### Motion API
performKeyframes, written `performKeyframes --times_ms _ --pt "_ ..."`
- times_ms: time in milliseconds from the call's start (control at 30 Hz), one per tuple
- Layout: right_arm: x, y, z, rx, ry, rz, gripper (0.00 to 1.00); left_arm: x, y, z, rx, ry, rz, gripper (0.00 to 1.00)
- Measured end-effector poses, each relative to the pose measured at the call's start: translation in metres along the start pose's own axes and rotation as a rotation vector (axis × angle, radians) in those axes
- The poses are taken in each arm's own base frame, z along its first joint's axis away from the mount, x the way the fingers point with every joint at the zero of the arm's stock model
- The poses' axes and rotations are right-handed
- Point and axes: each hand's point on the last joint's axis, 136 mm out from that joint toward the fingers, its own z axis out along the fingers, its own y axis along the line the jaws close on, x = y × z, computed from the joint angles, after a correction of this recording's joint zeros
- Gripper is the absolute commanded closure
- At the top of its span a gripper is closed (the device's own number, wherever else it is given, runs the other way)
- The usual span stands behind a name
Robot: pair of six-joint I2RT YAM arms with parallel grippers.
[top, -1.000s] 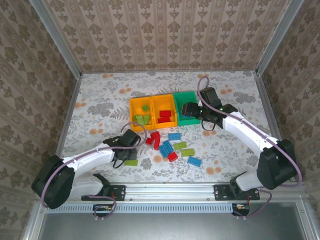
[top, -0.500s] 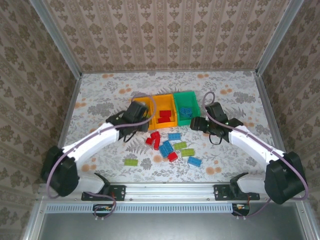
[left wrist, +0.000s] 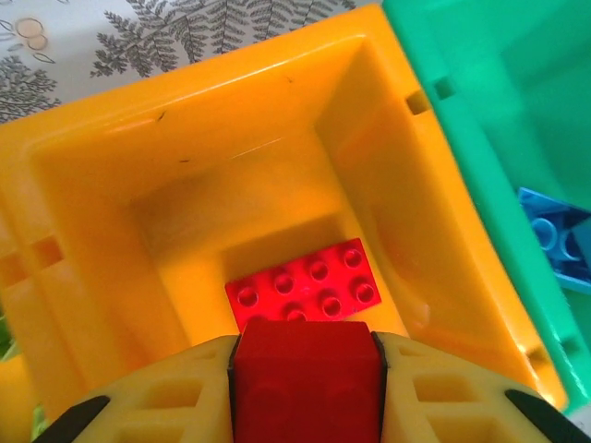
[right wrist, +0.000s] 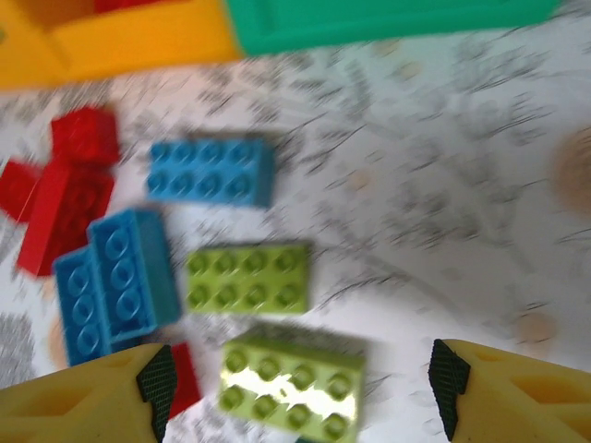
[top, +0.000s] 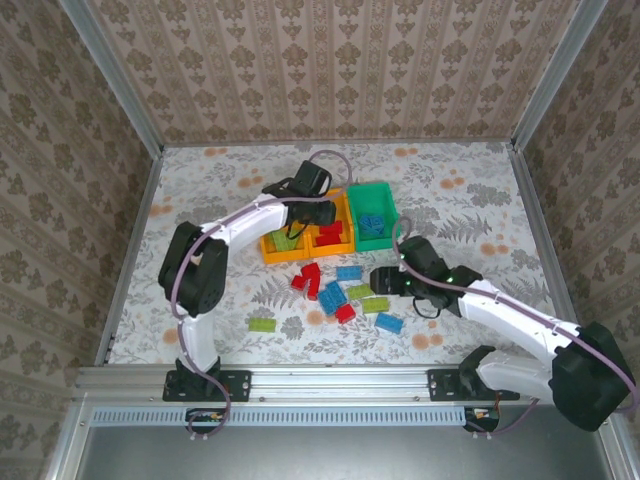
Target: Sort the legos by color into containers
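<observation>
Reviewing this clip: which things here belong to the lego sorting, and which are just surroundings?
Job: left claw, shut on a red brick above the middle orange bin; right claw, open over the loose legos; left orange bin; green bin.
Just there: floral table cover; patterned walls; metal rail.

Left arm (top: 245, 216) outstretched, left fingers (left wrist: 166, 399) tight on red lego (left wrist: 307, 380); right fingers (right wrist: 83, 402) wide apart.
</observation>
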Motion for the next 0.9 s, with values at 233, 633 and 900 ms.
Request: performKeyframes --times_ms 233,633,900 --pt "0.041 0.036 0.007 -0.028 0.098 -0.159 0.25 -0.009 -0.003 0.002 0.025 -0.007 -0.006 0.31" --pt "0.07 0.079 0.028 0.004 0.186 -0.345 0.18 0.001 -0.003 -0.037 0.059 -0.035 -0.029 0.0" --pt "0.075 0.077 0.05 0.104 0.225 -0.391 0.22 0.031 0.03 -0.091 -0.005 -0.099 -0.061 0.0"
